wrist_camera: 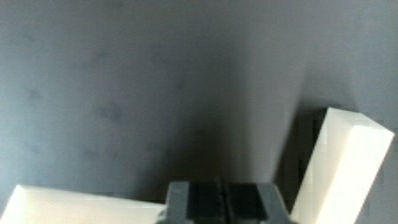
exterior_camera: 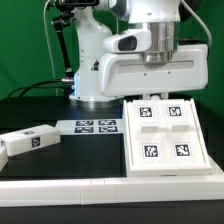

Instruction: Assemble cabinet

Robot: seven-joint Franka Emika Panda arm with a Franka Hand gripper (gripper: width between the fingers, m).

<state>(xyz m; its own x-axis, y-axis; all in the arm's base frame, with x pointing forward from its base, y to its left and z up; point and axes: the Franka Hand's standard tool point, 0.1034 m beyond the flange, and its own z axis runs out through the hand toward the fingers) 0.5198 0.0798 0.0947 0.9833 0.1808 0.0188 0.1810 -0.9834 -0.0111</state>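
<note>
The cabinet (exterior_camera: pixel 165 138) is a white boxy unit leaning back on the dark table at the exterior view's right. It has two front doors, each with two black-and-white tags. The arm's white hand (exterior_camera: pixel 150 75) hangs just behind the cabinet's far edge, and its fingertips are hidden in that view. In the wrist view my gripper (wrist_camera: pixel 222 206) shows as dark fingers pressed together with nothing between them, over dark table. A white panel edge (wrist_camera: pixel 347 168) stands beside it, and another white surface (wrist_camera: pixel 71 206) lies on the other side.
A loose white panel piece (exterior_camera: pixel 28 142) with a tag lies at the exterior view's left. The marker board (exterior_camera: pixel 98 126) lies in the middle, in front of the robot base (exterior_camera: pixel 95 70). A long white rail (exterior_camera: pixel 90 186) runs along the front.
</note>
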